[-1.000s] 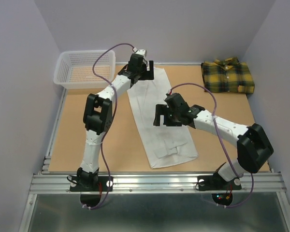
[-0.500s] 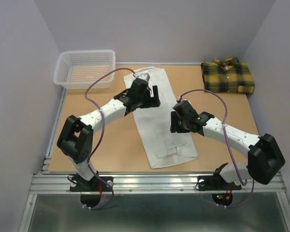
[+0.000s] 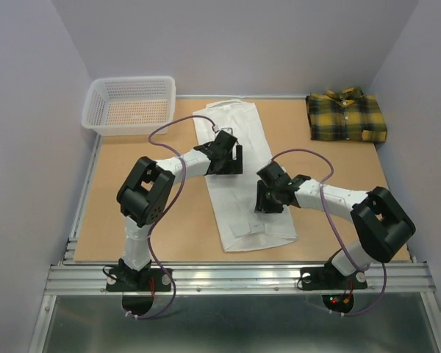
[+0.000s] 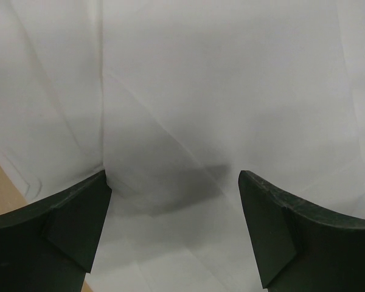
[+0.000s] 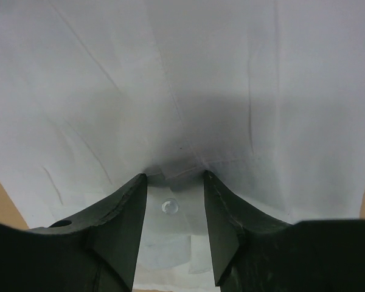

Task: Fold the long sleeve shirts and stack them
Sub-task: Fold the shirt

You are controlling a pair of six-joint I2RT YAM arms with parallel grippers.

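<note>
Cloth fills both wrist views. The white shirt (image 3: 234, 209) lies flat on the tabletop (image 3: 353, 165) as one long folded strip, and both hands are low over it.

The left hand (image 3: 233, 159) sits over the far half of the strip. Its fingers (image 4: 70, 222) are spread wide apart, with smooth, faintly creased cloth and a shadow between them. Nothing is pinched there, and I cannot tell whether the tips touch the cloth.

The right hand (image 3: 268, 200) is nearer the arm bases and to the right of the left hand, over the middle of the strip's width. Its two fingers stand part open, with the white shirt lying unclamped between them, and creases fan out from between the tips. A clear button (image 5: 169, 207) shows on the cloth just behind the tips, between the fingers. A sliver of bare tabletop shows at either side of that hand's view.

The plaid shirt (image 3: 347, 118) lies folded, collar away from the arms, far beyond and to the right of the right hand. It is at the tabletop's far right corner, well apart from the white one. A white mesh basket (image 3: 128, 126) stands beyond and to the left of the left hand, at the far left corner, near the strip's far end but not touching it.
</note>
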